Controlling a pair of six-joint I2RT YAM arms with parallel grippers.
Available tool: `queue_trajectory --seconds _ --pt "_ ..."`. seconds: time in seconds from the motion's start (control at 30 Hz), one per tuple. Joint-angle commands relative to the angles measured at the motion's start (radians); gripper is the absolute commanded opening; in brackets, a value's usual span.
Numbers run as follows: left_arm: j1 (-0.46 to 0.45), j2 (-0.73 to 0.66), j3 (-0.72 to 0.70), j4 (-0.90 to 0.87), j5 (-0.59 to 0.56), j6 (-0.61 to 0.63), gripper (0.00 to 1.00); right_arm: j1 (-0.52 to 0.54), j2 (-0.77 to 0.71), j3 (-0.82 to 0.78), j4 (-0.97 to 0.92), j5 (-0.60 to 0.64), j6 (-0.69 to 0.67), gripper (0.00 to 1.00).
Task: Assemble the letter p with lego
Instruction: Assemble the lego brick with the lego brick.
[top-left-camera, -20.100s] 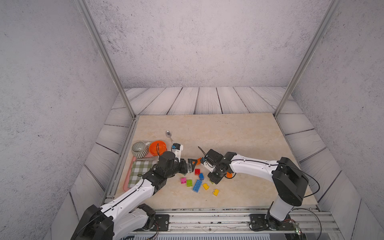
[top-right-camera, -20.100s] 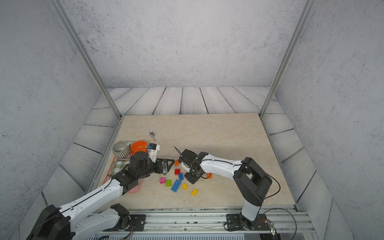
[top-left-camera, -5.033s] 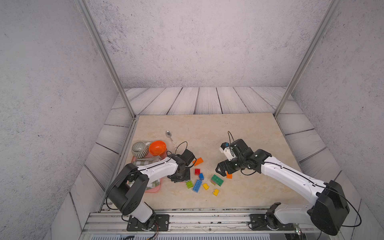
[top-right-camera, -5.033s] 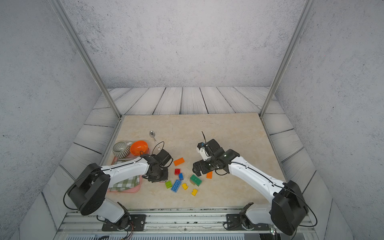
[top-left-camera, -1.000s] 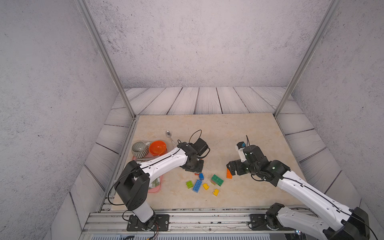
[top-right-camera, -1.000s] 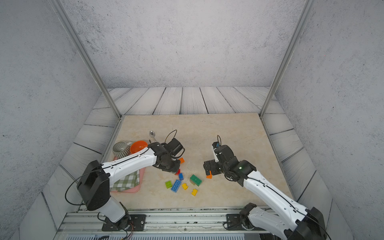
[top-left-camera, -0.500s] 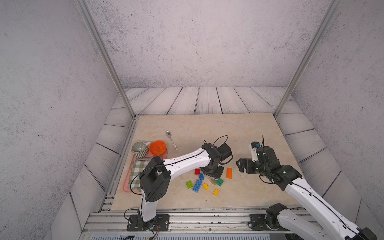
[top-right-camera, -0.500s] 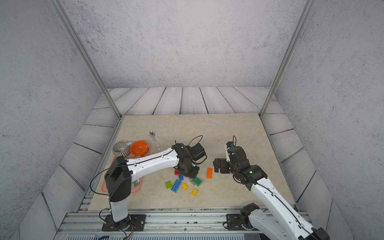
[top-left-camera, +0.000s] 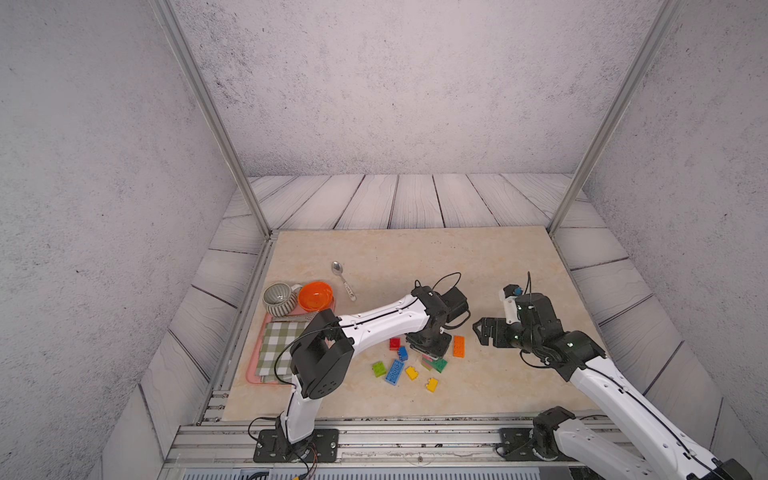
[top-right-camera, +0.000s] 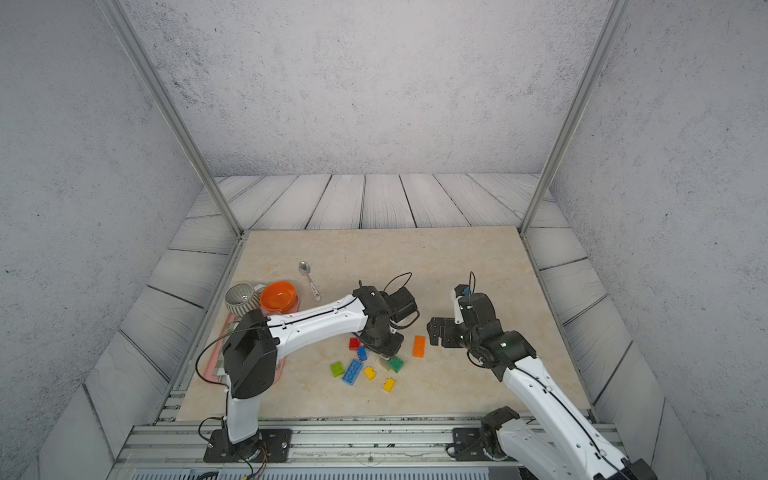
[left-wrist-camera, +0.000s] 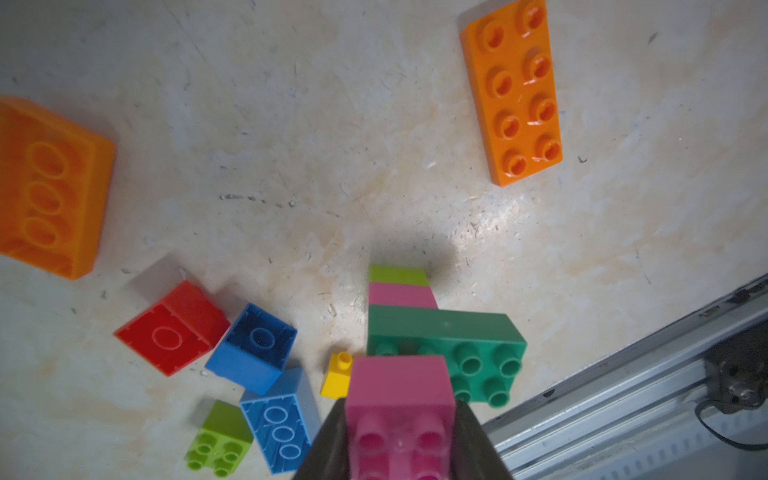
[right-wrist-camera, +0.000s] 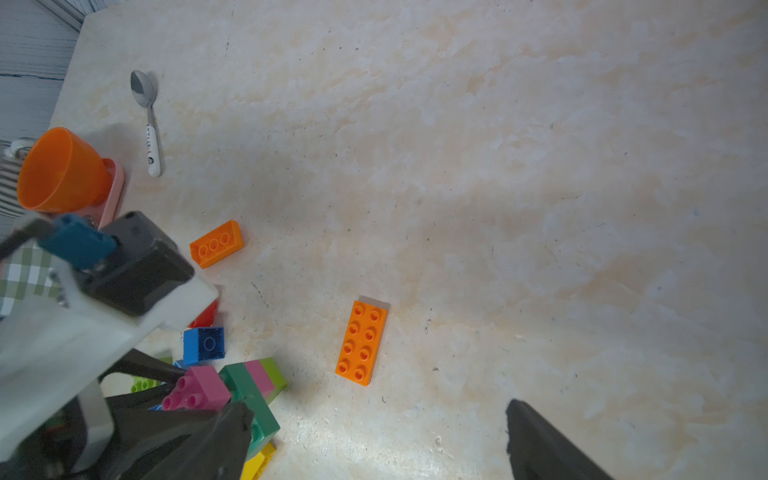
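Note:
My left gripper (left-wrist-camera: 399, 440) is shut on a pink lego brick (left-wrist-camera: 399, 407) and holds it just over a green brick (left-wrist-camera: 457, 345) that is stacked on a pink and a lime one (left-wrist-camera: 397, 275). In both top views this gripper (top-left-camera: 430, 353) (top-right-camera: 384, 353) points down at that stack. A flat orange brick (top-left-camera: 458, 345) (right-wrist-camera: 361, 340) lies alone between the two arms. Red (left-wrist-camera: 170, 328), blue (left-wrist-camera: 253, 347), lime (left-wrist-camera: 218, 440) and yellow (left-wrist-camera: 337, 376) bricks lie loose beside the stack. My right gripper (top-left-camera: 484, 330) (right-wrist-camera: 374, 449) stands open and empty to the right of the orange brick.
A thick orange brick (right-wrist-camera: 216, 243) lies behind my left wrist. A spoon (top-left-camera: 343, 274), an orange bowl (top-left-camera: 316, 296), a striped bowl (top-left-camera: 279, 297) and a pink tray (top-left-camera: 249, 374) with a checked cloth sit at the left. The metal rail (top-left-camera: 415, 432) runs along the front edge.
My left arm has swung right with the pink brick, from near the bowls to over the green stack. My right gripper has drawn back to the right, away from the stack and past the flat orange brick.

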Motion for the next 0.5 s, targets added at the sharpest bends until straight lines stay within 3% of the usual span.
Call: queue_trajectory --seconds 0.0,0.47 --pt "-0.002 0.018 0.015 -0.018 -0.005 0.021 0.09 -0.007 -0.014 -0.004 -0.002 -0.022 -0.009 0.99" --pt "-0.001 0.012 -0.041 0.009 -0.019 0.013 0.08 -0.022 -0.007 -0.005 0.002 -0.043 -0.012 0.99"
